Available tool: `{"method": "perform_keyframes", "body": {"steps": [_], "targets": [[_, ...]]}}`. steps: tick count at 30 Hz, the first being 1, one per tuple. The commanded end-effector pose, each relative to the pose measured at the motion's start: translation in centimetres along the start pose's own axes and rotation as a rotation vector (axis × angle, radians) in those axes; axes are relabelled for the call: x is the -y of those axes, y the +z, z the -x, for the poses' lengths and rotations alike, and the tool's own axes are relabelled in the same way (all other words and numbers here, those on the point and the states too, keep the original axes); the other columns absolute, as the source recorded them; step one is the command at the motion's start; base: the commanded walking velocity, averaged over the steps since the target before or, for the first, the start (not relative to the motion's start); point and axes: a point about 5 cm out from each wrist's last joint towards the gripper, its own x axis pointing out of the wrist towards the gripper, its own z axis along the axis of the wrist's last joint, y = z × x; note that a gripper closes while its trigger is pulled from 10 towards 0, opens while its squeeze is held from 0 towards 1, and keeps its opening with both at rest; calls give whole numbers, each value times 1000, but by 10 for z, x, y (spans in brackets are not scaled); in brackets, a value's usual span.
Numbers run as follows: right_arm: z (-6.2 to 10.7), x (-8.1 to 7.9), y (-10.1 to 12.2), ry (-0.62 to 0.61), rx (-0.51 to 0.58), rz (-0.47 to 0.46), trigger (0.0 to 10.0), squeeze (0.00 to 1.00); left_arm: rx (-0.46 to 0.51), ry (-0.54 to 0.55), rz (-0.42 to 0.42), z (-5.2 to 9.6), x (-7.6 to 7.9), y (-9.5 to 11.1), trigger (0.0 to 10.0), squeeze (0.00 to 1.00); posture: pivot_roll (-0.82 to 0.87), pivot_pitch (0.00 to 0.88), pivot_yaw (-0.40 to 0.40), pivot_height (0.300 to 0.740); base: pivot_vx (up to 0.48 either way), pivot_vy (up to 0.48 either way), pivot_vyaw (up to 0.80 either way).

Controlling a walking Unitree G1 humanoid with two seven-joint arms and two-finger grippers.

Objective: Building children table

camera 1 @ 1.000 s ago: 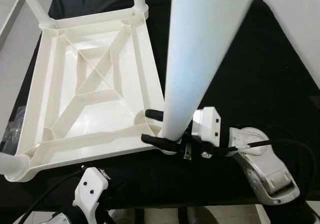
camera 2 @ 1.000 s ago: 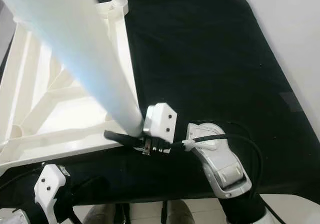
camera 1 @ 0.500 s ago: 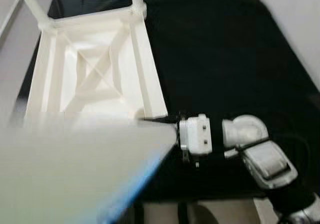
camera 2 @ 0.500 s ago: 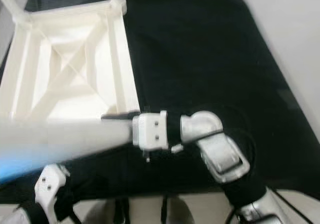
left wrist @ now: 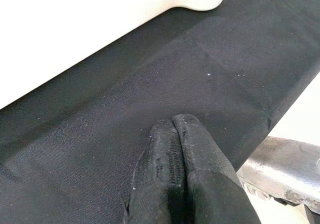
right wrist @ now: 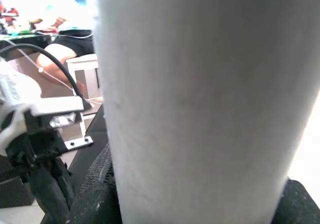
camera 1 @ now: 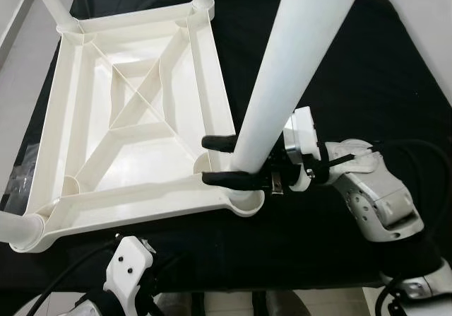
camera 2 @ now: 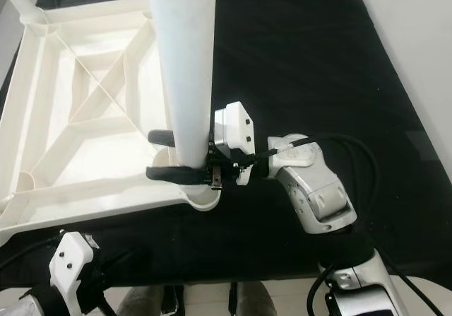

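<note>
Right now I have the right end effector (camera 1: 233, 160) clamped on the white table leg (camera 1: 282, 83), standing it over the near-right corner socket (camera 1: 244, 201) of the upturned table frame (camera 1: 134, 118), so next I judge it needs pressing straight down to seat, while the left end effector (left wrist: 177, 159) rests pinched together on the black tabletop (camera 1: 353, 68).

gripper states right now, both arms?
Left gripper: closed, empty, over the black cloth.
Right gripper: closed on the white table leg, at the upturned tabletop corner socket.
</note>
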Motion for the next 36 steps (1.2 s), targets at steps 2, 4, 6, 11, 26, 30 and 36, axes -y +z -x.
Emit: {"method": "perform_keyframes", "body": {"steps": [2,4,6,11,26,30,36], "targets": [[-1,-4,-11,26,-16,-43,10000,0,-33,1,28,3,3,-7,10000,0,102,312,18,740,0,0,0],[-1,-6,-19,35,-44,-53,10000,0,-33,1,27,4,3,-7,10000,0,108,315,20,740,0,0,0],[-1,-6,-25,31,-62,-59,10000,0,-34,1,26,5,3,-7,10000,0,112,319,23,740,0,0,0],[4,-6,-37,18,-94,-88,10000,0,-38,1,24,7,4,-6,10000,0,120,322,28,740,0,0,0],[34,1,-45,142,-201,-148,10000,0,-49,-17,25,10,6,-5,10000,0,127,325,44,740,0,0,0],[36,-2,-45,230,-228,-165,10000,0,-49,-17,28,12,6,-5,10000,0,129,328,45,740,0,0,0],[32,-8,-43,360,-253,-181,10000,0,-51,-20,30,13,7,-4,10000,0,133,333,48,740,0,0,0]]}}
